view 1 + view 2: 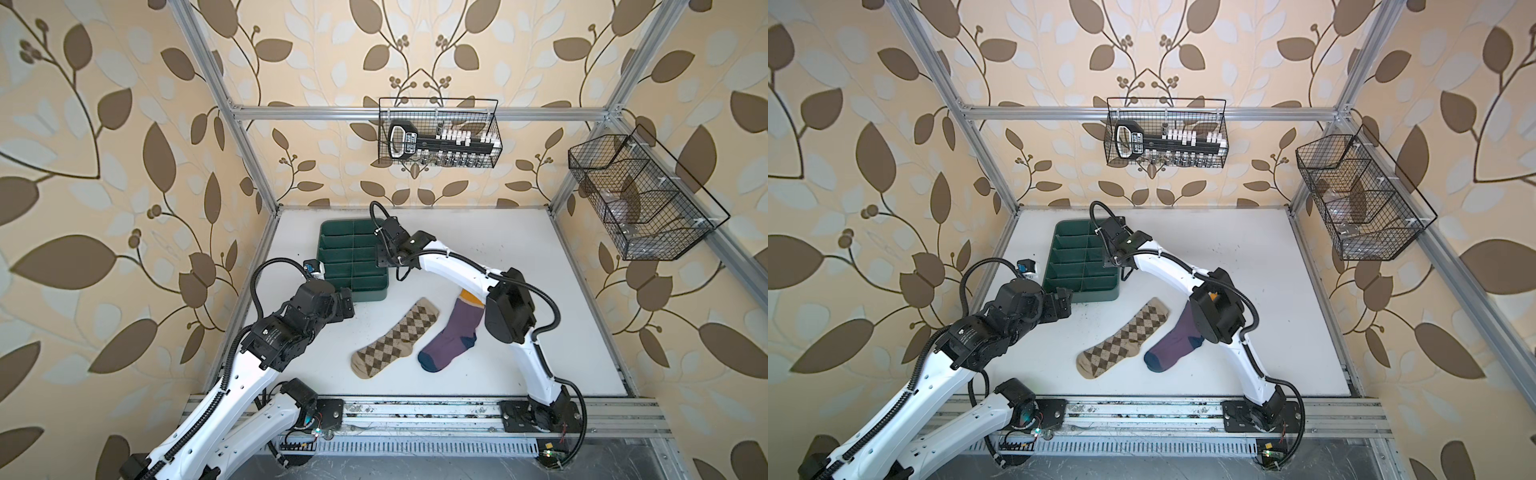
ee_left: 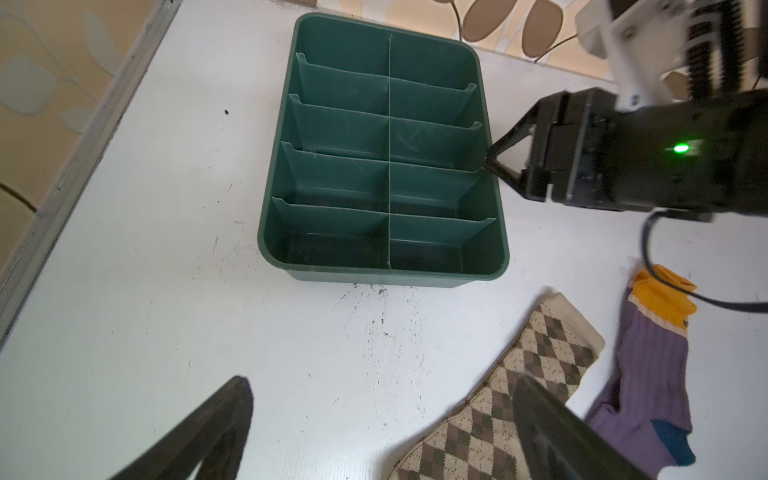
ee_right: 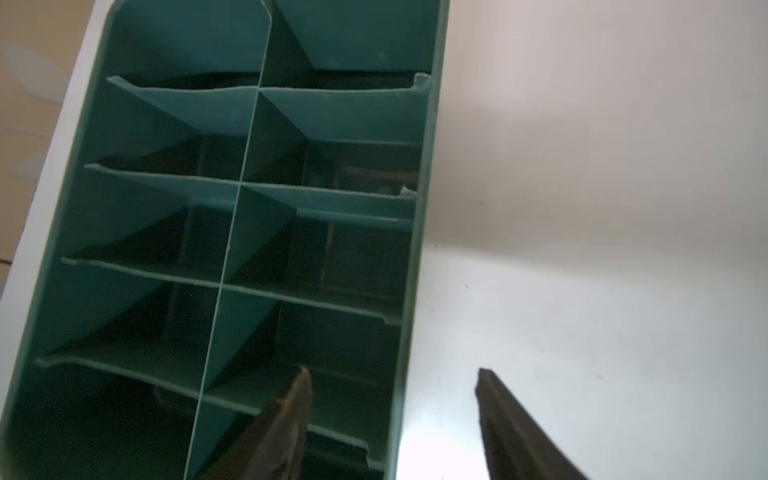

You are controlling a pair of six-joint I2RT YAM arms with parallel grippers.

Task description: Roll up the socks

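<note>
Right gripper (image 3: 394,372) was moving fast, partly open, above the 3 o'clock wall of the tray (image 1: 345,255), gripping nothing. Left gripper (image 2: 384,380) gaped wide and empty over the table (image 1: 519,257), near the tan sock (image 1: 395,338). Both socks lay flat at 5 o'clock of the tray. The purple sock (image 1: 451,336) lay at the tan one's 3 o'clock, its cuff partly hidden by the right arm (image 1: 449,266).

Tan sock (image 1: 1121,338) and purple sock (image 1: 1173,345) lie flat near green tray (image 1: 1096,296).
</note>
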